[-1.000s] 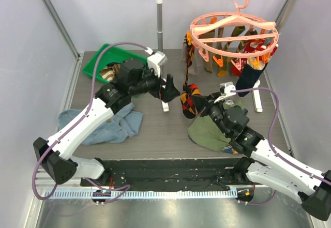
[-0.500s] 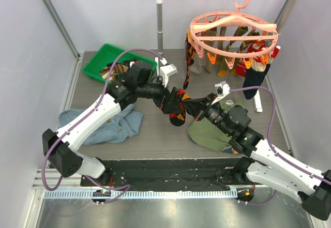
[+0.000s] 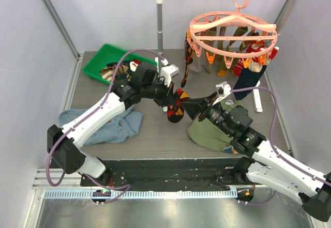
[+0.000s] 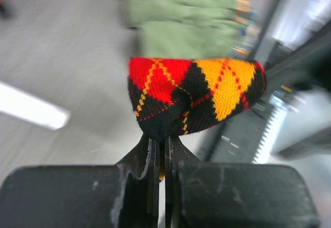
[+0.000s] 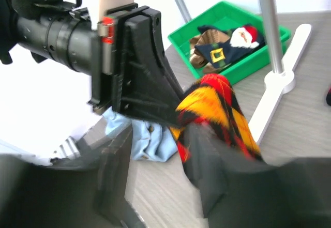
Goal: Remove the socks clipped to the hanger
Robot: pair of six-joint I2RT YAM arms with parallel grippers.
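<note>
**Argyle sock off the hanger, pinched by left gripper**

Grey table (image 3: pixel 155 135). Rail stand (image 3: pixel 159 26) at rear, with the salmon clip hanger (image 3: pixel 232 31) hooked on its bar. Socks (image 3: pixel 248 75) are pegged round the ring. Olive garment (image 3: pixel 207 132) front right, blue garment (image 3: pixel 111 127) front left, green bin (image 3: pixel 98 62) rear left. Mid-table, the left gripper (image 4: pixel 164 150) has its jaws closed tight on a red-yellow-black argyle sock (image 4: pixel 194 93). Right gripper (image 3: pixel 195 106) is just beside it, fingers about half open; contact with the sock unclear.
</note>
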